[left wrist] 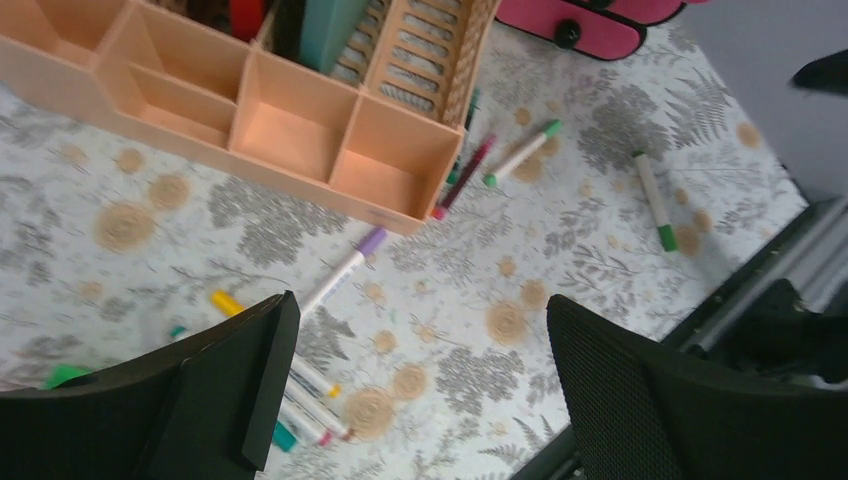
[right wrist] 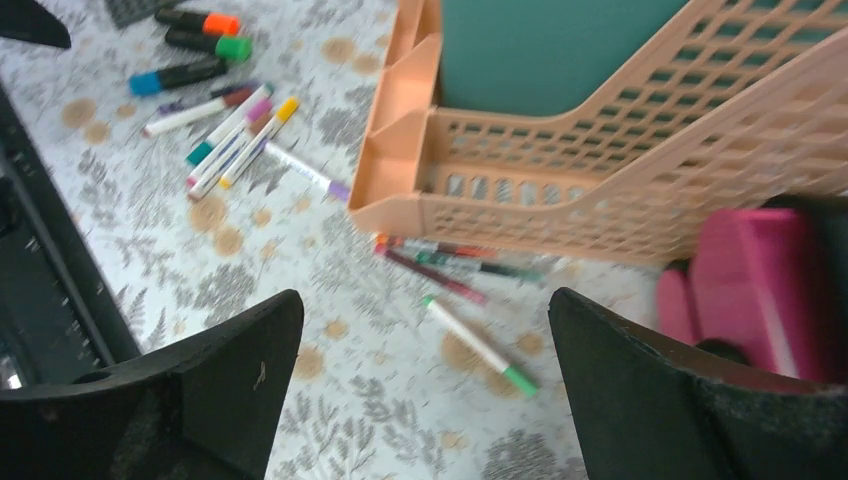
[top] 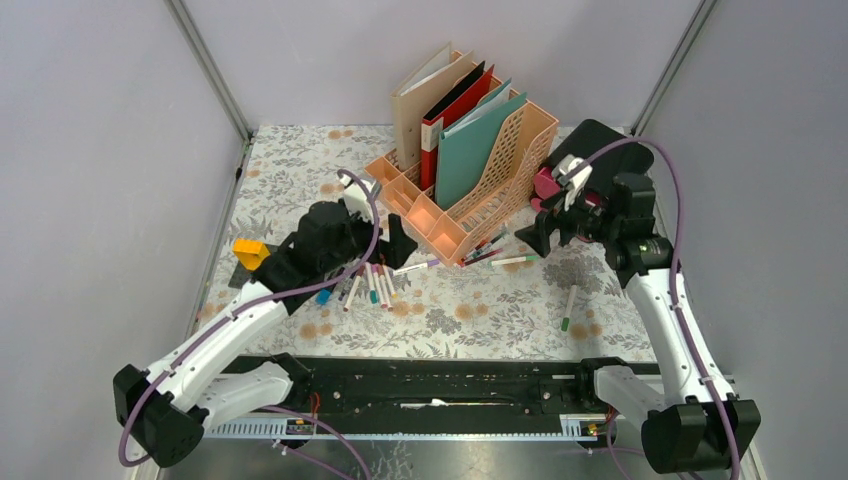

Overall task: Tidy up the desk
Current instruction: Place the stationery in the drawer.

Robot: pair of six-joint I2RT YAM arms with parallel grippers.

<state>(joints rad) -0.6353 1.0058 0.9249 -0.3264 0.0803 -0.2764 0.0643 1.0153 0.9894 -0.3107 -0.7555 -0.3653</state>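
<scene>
Several markers [top: 372, 285], rack [top: 515, 165] on desk [top: 450, 320]

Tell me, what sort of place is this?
Likely a mock office desk set up in a test booth: a peach file rack holding folders, loose markers on the flowered desk, and plain grey walls closing it in.

The back middle of the desk [top: 480, 325] is filled by a tall peach file rack [top: 505, 170]; markers [top: 372, 285] are spread flat just left of its front corner, and a few pens [top: 487, 247] are tucked against that corner; a pink thing [top: 545, 185] is squeezed beside the rack's right side; open room is left along the near edge, broken only by one green-tipped marker [top: 568, 308].
</scene>
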